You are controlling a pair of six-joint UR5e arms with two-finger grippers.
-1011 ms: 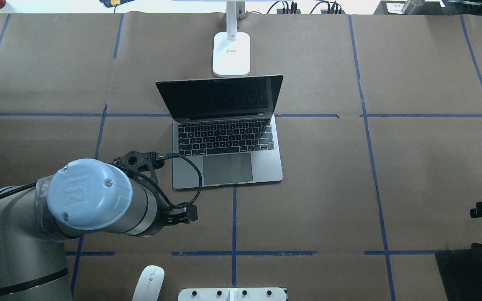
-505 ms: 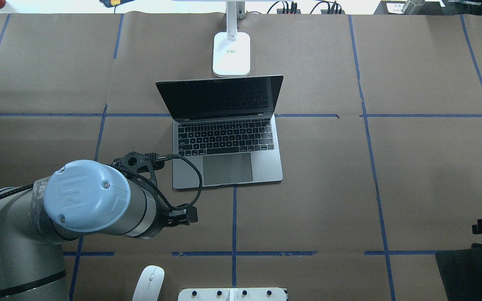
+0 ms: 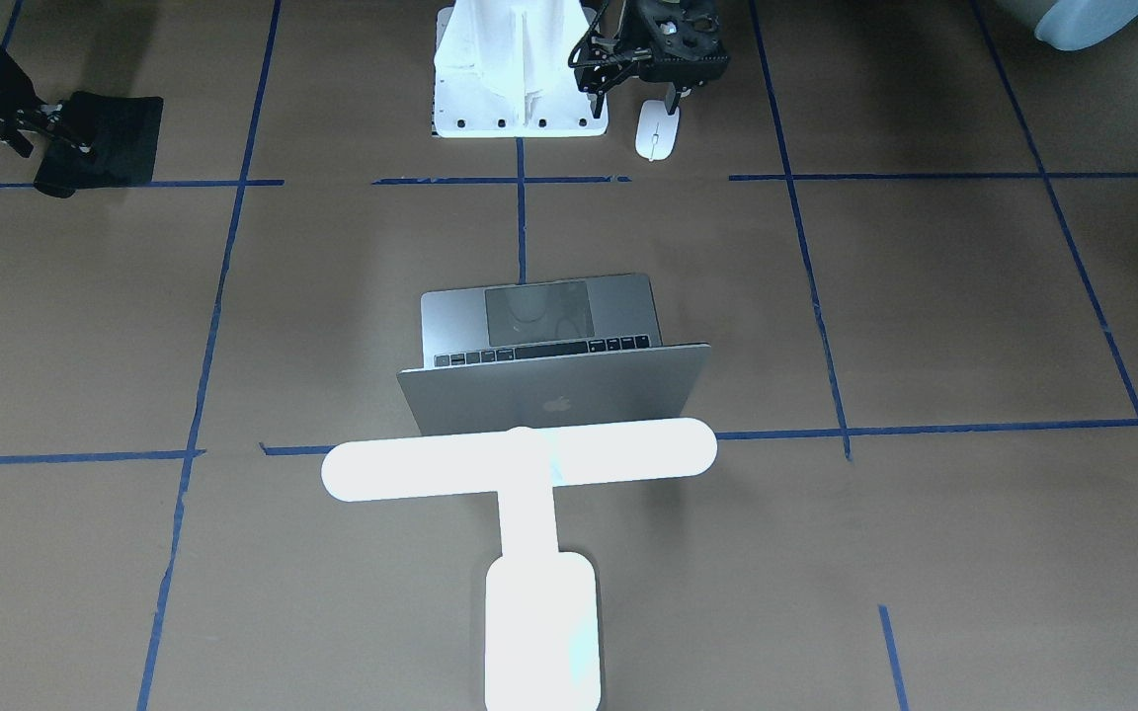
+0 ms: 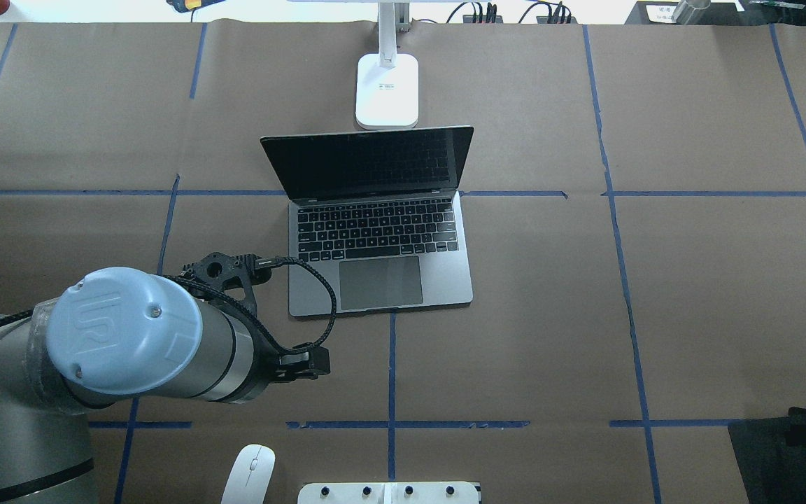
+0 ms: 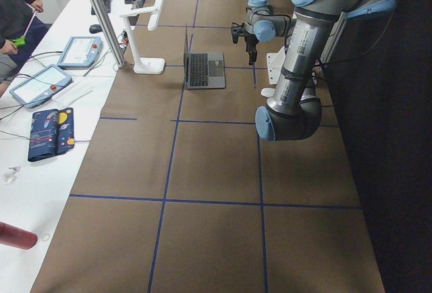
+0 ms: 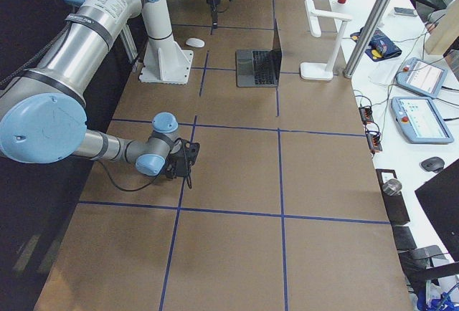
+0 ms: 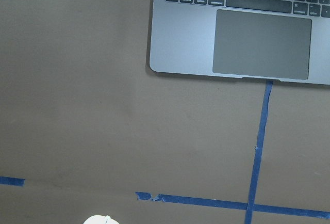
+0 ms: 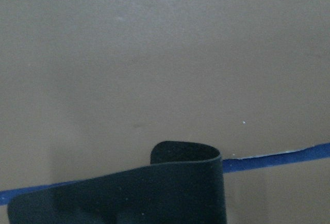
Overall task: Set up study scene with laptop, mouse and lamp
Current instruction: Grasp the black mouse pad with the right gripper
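The laptop (image 4: pixel 382 280) stands open mid-table, its trackpad corner in the left wrist view (image 7: pixel 232 43). The lit lamp (image 3: pixel 520 464) stands right behind its lid. The mouse (image 3: pixel 658 131) lies flat beside the robot's base; its tip shows at the bottom of the left wrist view (image 7: pixel 98 220). My left gripper (image 3: pixel 673 104) hangs high above the mouse and holds nothing; I cannot tell whether it is open. My right gripper (image 3: pixel 45 148) is at the curled edge of the black mat (image 3: pixel 105 138), its fingers apart.
The white bolted stand (image 3: pixel 520 59) sits between mouse and mat at the robot's edge. Blue tape lines cross the brown paper table (image 4: pixel 550 315). My left arm's elbow (image 4: pixel 123 336) hangs over the table left of the laptop. Tablets and cables lie beyond the table's far edge.
My right gripper has moved back toward the robot's edge and now sits over the black mat. My left arm has risen slightly. Laptop, lamp and mouse have not moved.
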